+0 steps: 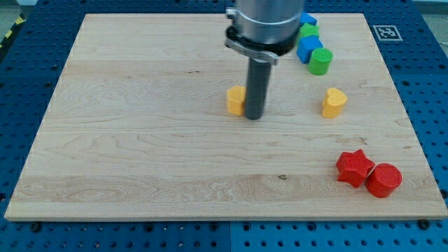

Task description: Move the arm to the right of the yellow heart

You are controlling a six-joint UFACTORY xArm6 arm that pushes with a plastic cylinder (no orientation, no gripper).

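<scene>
The yellow heart (334, 102) lies on the wooden board (140, 140), right of the middle. My tip (254, 116) rests on the board near the centre, well to the left of the heart. A second yellow block (236, 100), its shape unclear, sits right against the left side of the rod and is partly hidden by it.
A red star (354, 167) and a red cylinder (383, 180) lie touching at the lower right. At the upper right, a green cylinder (320, 61), a blue block (309, 48), another green block (306, 31) and a blue block (309, 19) cluster together, partly hidden by the arm.
</scene>
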